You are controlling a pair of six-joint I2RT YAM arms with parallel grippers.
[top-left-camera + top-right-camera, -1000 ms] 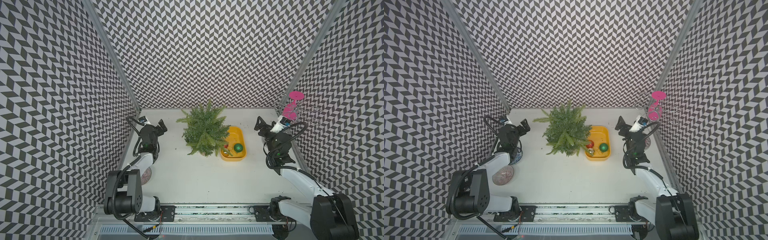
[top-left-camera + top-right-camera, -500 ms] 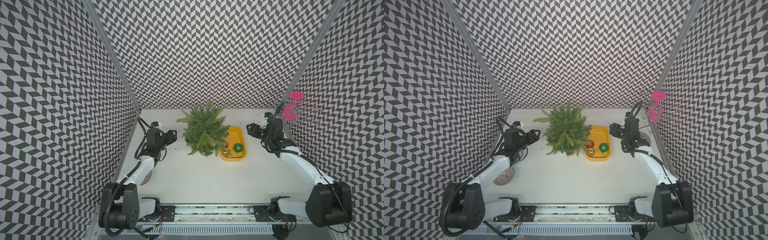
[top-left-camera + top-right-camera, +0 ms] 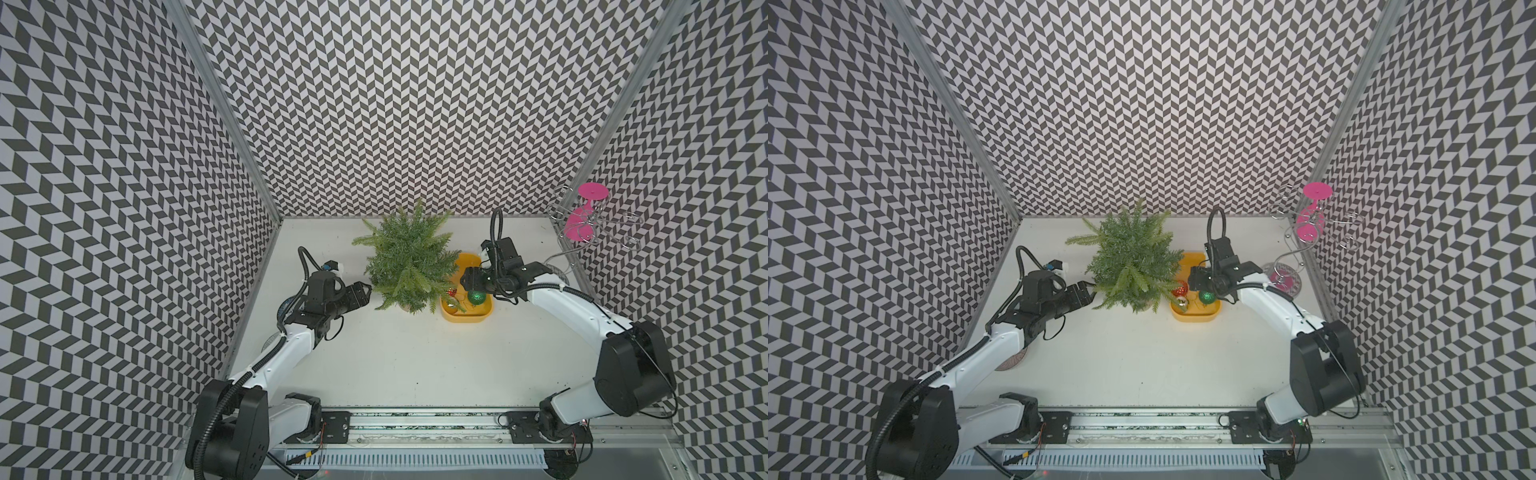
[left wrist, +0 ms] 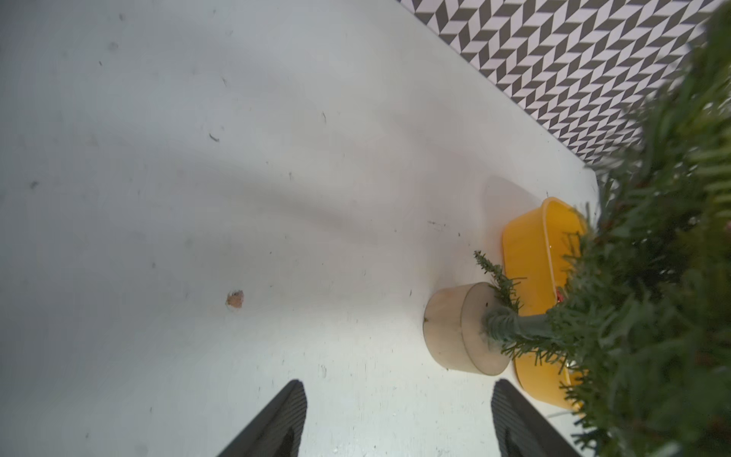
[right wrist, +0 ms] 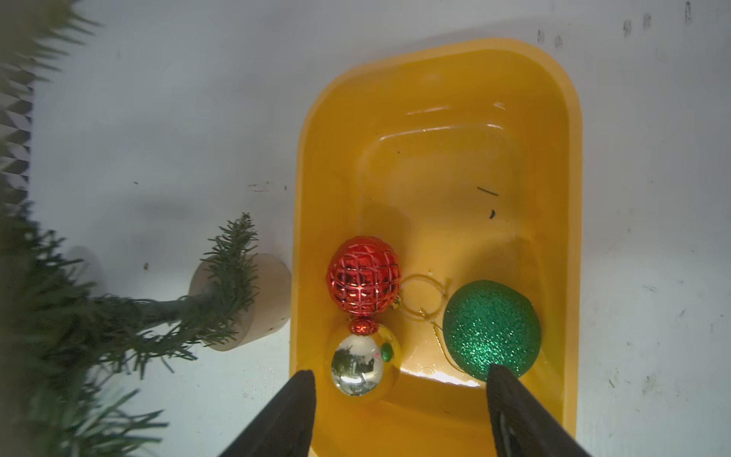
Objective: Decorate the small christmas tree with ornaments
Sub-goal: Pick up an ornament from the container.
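**Approaching the Tray for the First Ornament Pick**

1. Right gripper [image 5: 399, 372]: jaws spread, nothing between them. It hangs over the occupied end of the yellow tray [image 5: 435, 178]. In the wrist view one finger overlaps the edge of the green ornament [image 5: 491, 328]; contact cannot be confirmed.
2. Left gripper [image 4: 398, 383]: jaws spread, empty, just beside the outer branches of the small christmas tree [image 3: 409, 259], on the side away from the tray.
3. Tray contents: three ornaments grouped at one end. The red ornament [image 5: 363, 275] touches the gold ornament [image 5: 362, 366] cap-first; the green one lies apart. The thin hanger loops [image 5: 423, 296] lie between red and green. The other end holds only dark specks.
4. Tree: upright on its pale base [image 5: 261, 300], which stands just beside the tray. No ornament shows on any branch.

Assessed step: pick not yet made. The next move likely calls for lowering over a single ball and closing squarely. The round, glossy shells may roll or slip.
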